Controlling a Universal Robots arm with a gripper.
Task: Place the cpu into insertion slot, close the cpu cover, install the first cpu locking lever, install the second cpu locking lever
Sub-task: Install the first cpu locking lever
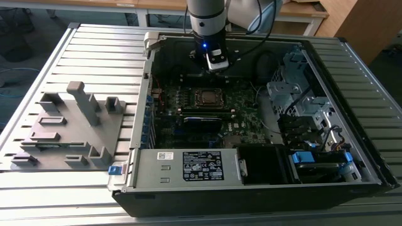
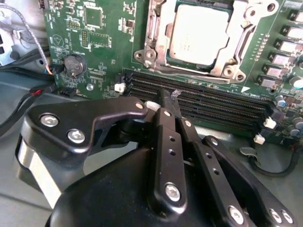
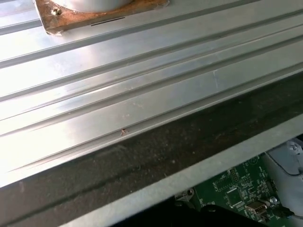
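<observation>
The end effector (image 2: 173, 97), fingers together and holding nothing, hangs from the upright arm over the open computer case (image 1: 351, 117), just beside the insertion slot (image 1: 208, 97). The cpu (image 2: 199, 35) lies seated in that slot, framed by the cpu cover (image 2: 151, 33). Long black memory slots (image 2: 213, 101) run between. A grey fixture (image 1: 69, 127) sits well apart on the ribbed metal counter (image 1: 94, 47).
</observation>
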